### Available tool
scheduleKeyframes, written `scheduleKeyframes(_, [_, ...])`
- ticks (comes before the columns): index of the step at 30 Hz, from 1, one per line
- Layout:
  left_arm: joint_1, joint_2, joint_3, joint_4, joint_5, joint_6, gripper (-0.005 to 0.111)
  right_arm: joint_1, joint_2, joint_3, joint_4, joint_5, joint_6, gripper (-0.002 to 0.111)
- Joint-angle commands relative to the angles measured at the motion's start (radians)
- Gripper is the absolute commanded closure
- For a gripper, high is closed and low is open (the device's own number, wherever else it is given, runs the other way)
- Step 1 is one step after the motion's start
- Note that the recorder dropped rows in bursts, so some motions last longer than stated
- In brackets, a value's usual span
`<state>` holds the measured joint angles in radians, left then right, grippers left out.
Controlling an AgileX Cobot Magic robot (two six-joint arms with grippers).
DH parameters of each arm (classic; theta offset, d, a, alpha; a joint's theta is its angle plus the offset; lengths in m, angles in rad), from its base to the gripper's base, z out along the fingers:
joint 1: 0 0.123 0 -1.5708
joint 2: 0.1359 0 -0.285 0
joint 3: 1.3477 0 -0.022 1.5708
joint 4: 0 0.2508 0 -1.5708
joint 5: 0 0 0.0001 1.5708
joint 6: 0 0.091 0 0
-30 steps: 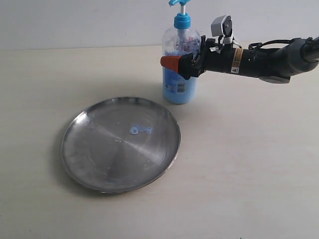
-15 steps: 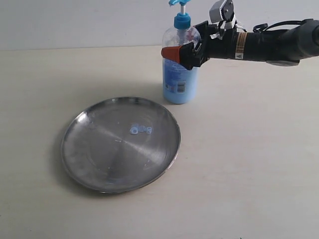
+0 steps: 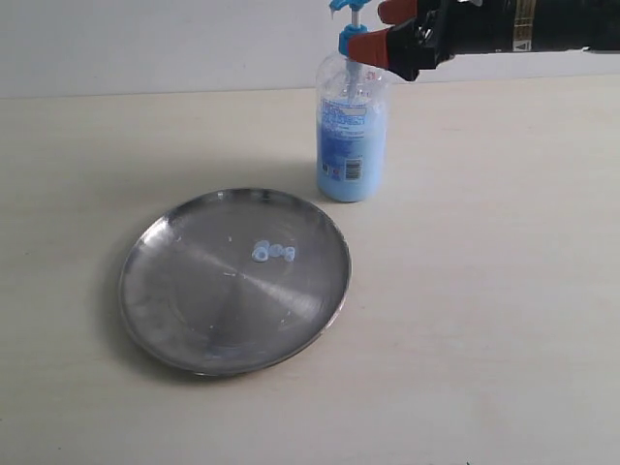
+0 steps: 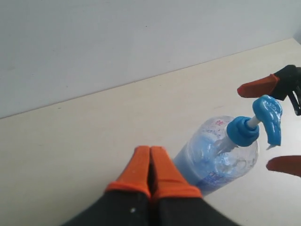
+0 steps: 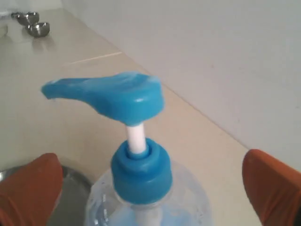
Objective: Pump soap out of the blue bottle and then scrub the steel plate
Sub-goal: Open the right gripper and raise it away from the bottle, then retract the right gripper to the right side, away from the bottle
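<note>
The blue bottle [image 3: 351, 136] stands upright behind the steel plate [image 3: 194, 291], and a few small pale blobs of soap [image 3: 272, 253] lie near the plate's middle. My right gripper [image 3: 383, 27] is open at the level of the bottle's blue collar and pump head [image 5: 113, 96]. Its orange fingers [image 5: 33, 186] stand apart on either side of the collar without touching it. My left gripper [image 4: 150, 165] is shut on nothing and hovers high up to the left of the bottle [image 4: 216, 155]; it is out of the exterior view.
A pale wall runs close behind the bottle. Two small steel bowls [image 5: 30, 22] sit far off on the table. A bit of the plate's rim [image 5: 70, 197] shows beside the bottle in the right wrist view.
My right gripper has risen from the bottle's body to the level of its collar and pump. The bottle, plate and soap have not moved.
</note>
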<state>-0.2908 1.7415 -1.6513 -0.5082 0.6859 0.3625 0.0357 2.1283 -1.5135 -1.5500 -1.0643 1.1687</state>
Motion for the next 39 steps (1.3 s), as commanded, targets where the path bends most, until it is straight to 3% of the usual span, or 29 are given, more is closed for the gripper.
scheduleKeyframes(1, [0.003, -0.007, 0.003, -0.007, 0.002, 0.004, 0.107, -0.002, -0.051, -0.007, -0.140, -0.005, 0.146, 0.003])
scheduleKeyframes(16, [0.003, -0.012, 0.003, 0.004, 0.202, 0.001, 0.107, -0.003, -0.200, 0.014, -0.194, 0.028, 0.476, 0.003])
scheduleKeyframes(31, [0.003, -0.070, 0.026, 0.023, 0.303, -0.003, 0.107, -0.003, -0.477, 0.274, -0.194, 0.054, 0.496, 0.012])
scheduleKeyframes(33, [0.003, -0.080, 0.061, 0.023, 0.303, -0.003, 0.107, -0.003, -0.524, 0.309, -0.194, 0.068, 0.502, 0.016])
scheduleKeyframes(36, [0.003, -0.104, 0.120, 0.023, 0.297, -0.003, 0.107, -0.003, -0.588, 0.356, -0.194, 0.072, 0.560, 0.035])
scheduleKeyframes(39, [0.003, -0.136, 0.182, 0.023, 0.280, -0.003, 0.107, -0.003, -0.643, 0.400, -0.194, 0.055, 0.645, 0.070])
